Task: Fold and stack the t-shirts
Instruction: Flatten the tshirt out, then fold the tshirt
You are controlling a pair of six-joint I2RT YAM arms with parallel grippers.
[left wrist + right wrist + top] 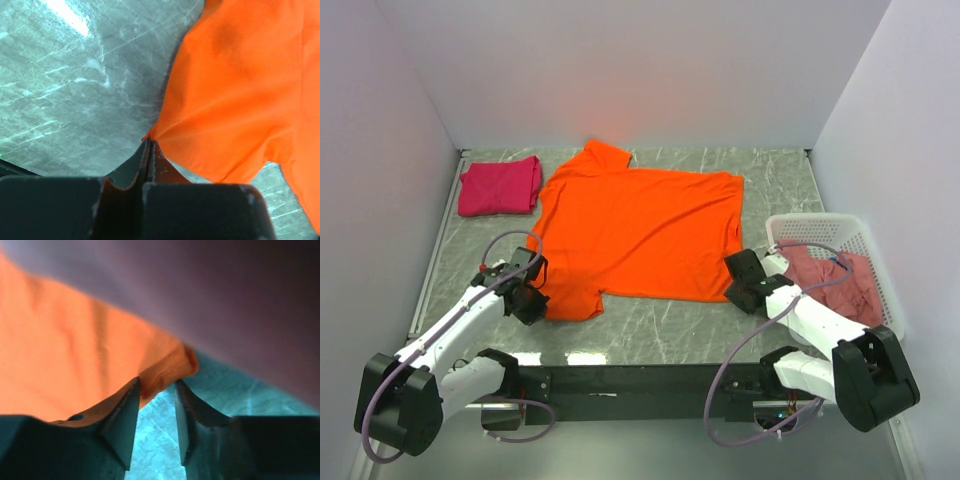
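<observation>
Backdrop: smooth, matte white walls [650, 70] close off three sides.
Marbled top: the surface [660, 320] is a flat grey-green slab with pale veins and a slight sheen.
Largest cloth: the orange t-shirt [640, 235] lies spread nearly flat across the middle of the surface. It is soft and bright, with its collar towards the left and its hem towards the right. One sleeve is bunched at the near left.
Container: the basket [820, 225] is white plastic lattice, rectangular with rounded corners. It sits at the right edge, just beside the shirt's hem.
Inside it: the rose-pink t-shirt [835, 280] is a crumpled heap of dusty cloth.
Folded piece: the magenta t-shirt [500, 187] is a compact, roughly square fold at the far left corner, apart from the orange one.
Left arm: the left gripper [149, 142] has dark fingers pressed together. They pinch the edge of the orange sleeve, and creases fan out from the pinch.
Right arm: the right gripper [156, 381] has ridged fingers a narrow gap apart, with the surface showing between them. The orange hem corner lies at its tips, and whether they touch it cannot be told.
</observation>
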